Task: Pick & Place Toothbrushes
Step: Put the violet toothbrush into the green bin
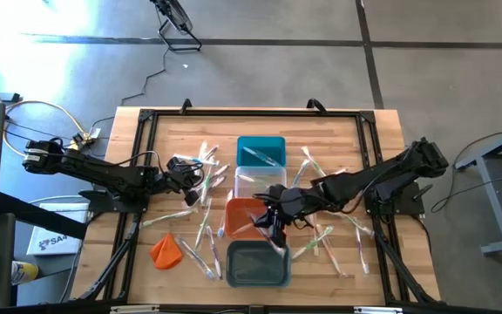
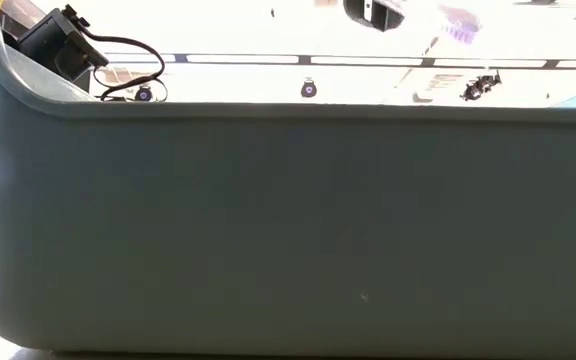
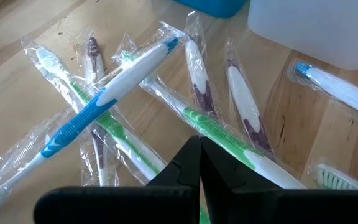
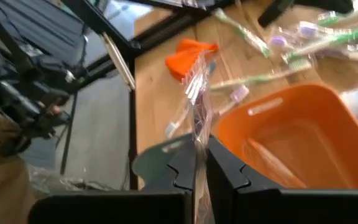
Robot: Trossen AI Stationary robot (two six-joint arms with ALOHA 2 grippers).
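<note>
One wrapped toothbrush (image 4: 197,106) is clamped in the right gripper (image 4: 199,163) fingers, between the orange bin (image 1: 244,218) and grey bin (image 1: 257,264). Other toothbrushes (image 3: 114,84) lie scattered across the worktop (image 1: 338,131). Four bins stand in a row. Left gripper (image 3: 199,165): fingers together, empty, above the scatter.

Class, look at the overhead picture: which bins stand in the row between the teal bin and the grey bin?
In the high view, between the teal bin and the grey bin stand the clear bin, then the orange bin.
</note>
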